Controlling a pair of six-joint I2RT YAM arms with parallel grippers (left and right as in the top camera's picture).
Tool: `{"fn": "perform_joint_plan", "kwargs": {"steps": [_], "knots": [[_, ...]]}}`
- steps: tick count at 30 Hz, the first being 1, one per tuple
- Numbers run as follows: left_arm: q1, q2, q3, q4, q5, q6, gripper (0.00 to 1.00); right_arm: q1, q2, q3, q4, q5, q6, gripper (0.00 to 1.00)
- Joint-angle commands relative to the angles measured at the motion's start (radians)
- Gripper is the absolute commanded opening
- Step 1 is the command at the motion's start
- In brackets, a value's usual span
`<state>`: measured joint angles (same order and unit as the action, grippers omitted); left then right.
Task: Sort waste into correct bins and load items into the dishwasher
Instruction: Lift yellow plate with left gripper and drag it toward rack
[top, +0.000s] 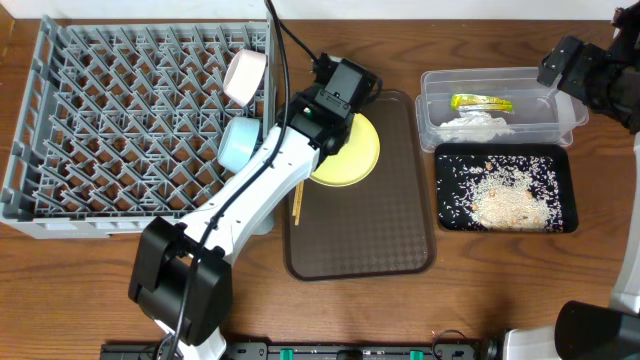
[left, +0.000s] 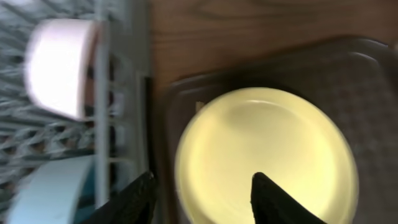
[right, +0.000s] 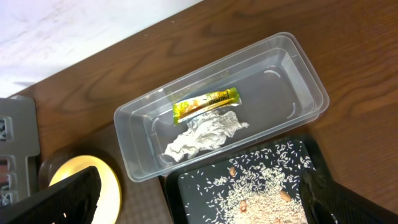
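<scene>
Yellow plate (top: 358, 158) sits on the tray (top: 385, 225) beside the rack (top: 100, 120) overhead, so loading it looks the step in hand; left wrist shows left jaws part-open well above it, which should next come down and close; right wrist shows right jaws wide and empty near the tub (right: 283, 93).

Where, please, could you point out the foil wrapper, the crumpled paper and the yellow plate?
foil wrapper (right: 206, 104), right wrist view, middle of its printed face.
crumpled paper (right: 205, 137), right wrist view, centre of the wad.
yellow plate (left: 273, 140), left wrist view, its bare inner well.
</scene>
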<state>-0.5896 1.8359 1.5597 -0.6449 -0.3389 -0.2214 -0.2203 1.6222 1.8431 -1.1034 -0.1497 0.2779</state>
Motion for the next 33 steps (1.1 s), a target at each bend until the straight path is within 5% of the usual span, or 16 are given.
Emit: {"fn": "perform_joint_plan", "kwargs": {"steps": [1,8,21,33], "knots": [[0.046,-0.020,0.001,0.005,0.230,0.065,0.55,-0.001,0.005,0.010,-0.001,-0.005,0.006,0.99],[0.189,-0.019,0.061,-0.055,0.485,0.137,0.59,-0.001,0.005,0.010,-0.002,-0.005,0.006,0.99],[0.217,0.065,0.064,-0.083,0.484,0.364,0.65,-0.001,0.005,0.010,-0.001,-0.005,0.006,0.99],[0.220,0.210,0.064,0.052,0.372,0.363,0.67,-0.001,0.005,0.010,-0.001,-0.005,0.006,0.99]]}}
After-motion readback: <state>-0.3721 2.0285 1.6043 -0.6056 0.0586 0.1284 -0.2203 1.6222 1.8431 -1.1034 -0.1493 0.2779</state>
